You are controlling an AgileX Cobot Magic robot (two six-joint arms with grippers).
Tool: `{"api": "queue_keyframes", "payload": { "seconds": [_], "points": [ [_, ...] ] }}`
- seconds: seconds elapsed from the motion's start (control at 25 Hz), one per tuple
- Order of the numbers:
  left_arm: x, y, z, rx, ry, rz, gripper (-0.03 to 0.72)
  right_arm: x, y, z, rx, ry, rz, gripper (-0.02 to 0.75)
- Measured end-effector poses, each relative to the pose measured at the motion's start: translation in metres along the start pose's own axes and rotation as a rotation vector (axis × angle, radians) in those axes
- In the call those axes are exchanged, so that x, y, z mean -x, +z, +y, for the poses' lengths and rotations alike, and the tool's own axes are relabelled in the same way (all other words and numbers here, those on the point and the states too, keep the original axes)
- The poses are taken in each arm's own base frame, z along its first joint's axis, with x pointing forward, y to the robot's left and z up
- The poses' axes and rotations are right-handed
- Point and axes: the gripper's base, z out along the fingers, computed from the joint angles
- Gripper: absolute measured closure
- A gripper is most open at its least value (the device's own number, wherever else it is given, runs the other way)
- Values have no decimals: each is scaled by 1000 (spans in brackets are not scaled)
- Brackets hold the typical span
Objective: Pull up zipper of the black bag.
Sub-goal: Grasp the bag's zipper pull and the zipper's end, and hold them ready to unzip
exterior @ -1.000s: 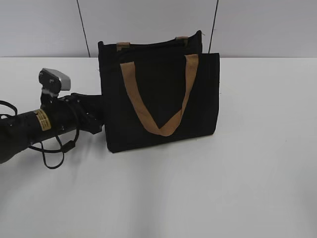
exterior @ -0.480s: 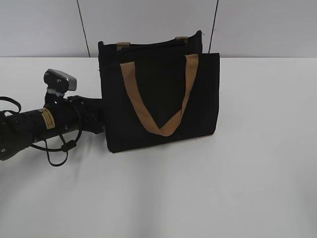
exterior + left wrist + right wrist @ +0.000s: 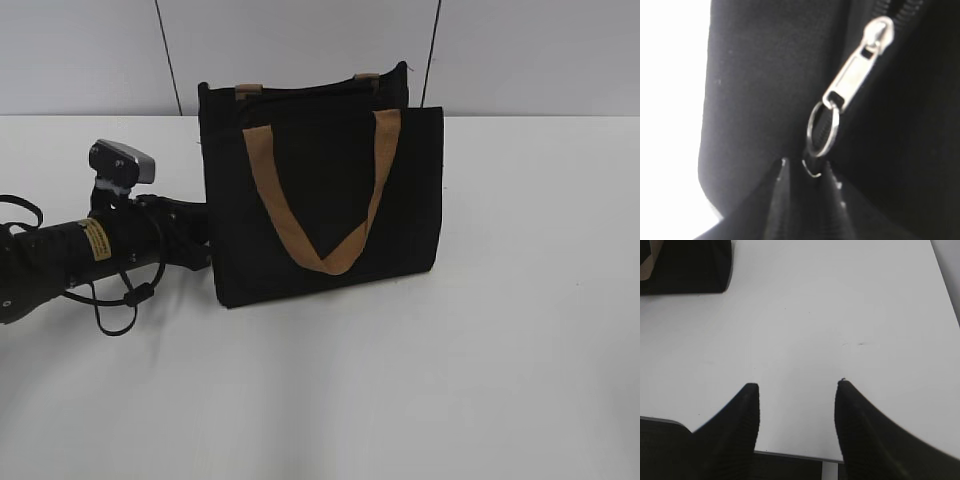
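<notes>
Black bag (image 3: 330,200) stands upright on the white table (image 3: 500,350), tan strap handle (image 3: 322,205) hanging in a V down its front face. Top edge is seen from the side only; whether anything is inside the bag cannot be told.

Left arm (image 3: 70,260) lies low along the table, its fingers at the bag's left side wall. In the exterior view the fingertips are hidden against the black fabric.

Left wrist view: the zipper (image 3: 855,80) is very close, just above the left fingers (image 3: 805,200). Silvery pull tab hangs from the slider at upper right, slanting down-left; a thin metal ring on its lower end reaches down to the fingertips. The two dark tips sit nearly together, with only a narrow slit between them, and the ring's lower edge meets that slit. The fingers read as still closing on the ring, though the contact is blurred and black on black. Zip teeth are cut off at the top edge.

Right wrist view: right fingers (image 3: 797,410) spread wide, holding nothing, over bare table. One bag corner (image 3: 685,265) shows far ahead and left of them, well apart.
</notes>
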Motion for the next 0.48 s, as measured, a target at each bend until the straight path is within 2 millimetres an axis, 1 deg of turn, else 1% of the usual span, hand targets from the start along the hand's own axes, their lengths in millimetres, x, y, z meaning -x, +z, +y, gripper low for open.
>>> {"api": "queue_keyframes", "payload": {
  "seconds": [0.12,0.16,0.24,0.4,0.48],
  "points": [
    [0,0,0,0,0,0,629,0,0,0,0,0,0,360],
    [0,0,0,0,0,0,653,0,0,0,0,0,0,360],
    [0,0,0,-2,0,-4,671,0,0,0,2,1,0,360],
    [2,0,-1,-3,0,-10,673,0,0,2,23,12,-5,360],
    [9,-2,-1,4,13,-13,673,1,0,4,45,24,-9,360]
  ]
}}
